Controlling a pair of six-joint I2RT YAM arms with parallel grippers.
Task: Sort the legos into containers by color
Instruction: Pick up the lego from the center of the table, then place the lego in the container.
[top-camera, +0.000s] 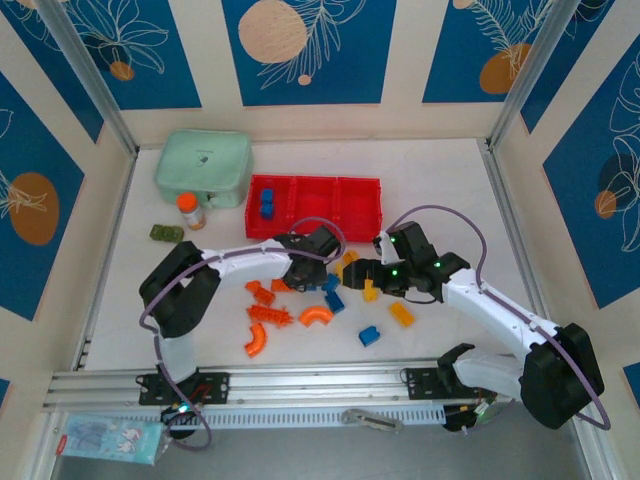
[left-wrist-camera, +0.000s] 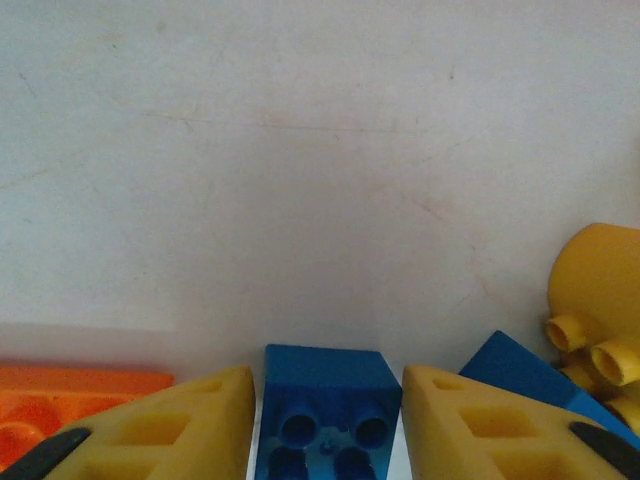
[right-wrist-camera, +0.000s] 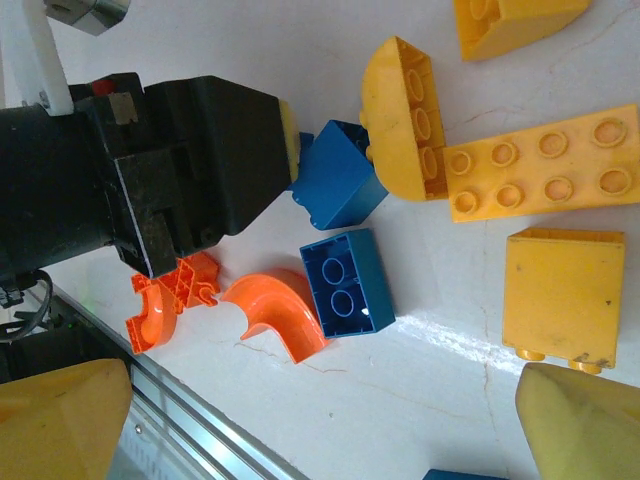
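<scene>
**Left hand** (left-wrist-camera: 328, 385): open. Its two yellow fingers (left-wrist-camera: 180, 425) stand on either side of a blue brick (left-wrist-camera: 325, 425) that lies on the tabletop (left-wrist-camera: 300, 180). A thin strip of tabletop shows between the brick and the finger on the left of the wrist view. Contact on the other side cannot be determined. A second blue brick (left-wrist-camera: 515, 372) and a yellow domed piece (left-wrist-camera: 600, 280) lie just beside the finger on the right.

**Right hand** (right-wrist-camera: 320, 400): spread wide, holding nothing. It hovers over the tabletop close to the left hand. Below it a curved orange piece (right-wrist-camera: 275, 312) touches a four-stud blue brick (right-wrist-camera: 345, 290). A yellow eight-stud plate (right-wrist-camera: 540, 165) and a yellow block (right-wrist-camera: 560, 290) lie near these.

**Red tray** (top-camera: 318, 181): three compartments in a row, at the far side of the tabletop, just beyond both hands. The left compartment holds blue bricks (top-camera: 266, 205).

**Loose legos** (top-camera: 316, 316): scattered on the tabletop between the tray and the arm bases, with orange pieces mostly to the left and blue and yellow pieces to the right.

**Other items**: a mint green case (top-camera: 203, 168), an orange-capped bottle (top-camera: 190, 211) and a dark green block (top-camera: 166, 233) sit left of the tray.
</scene>
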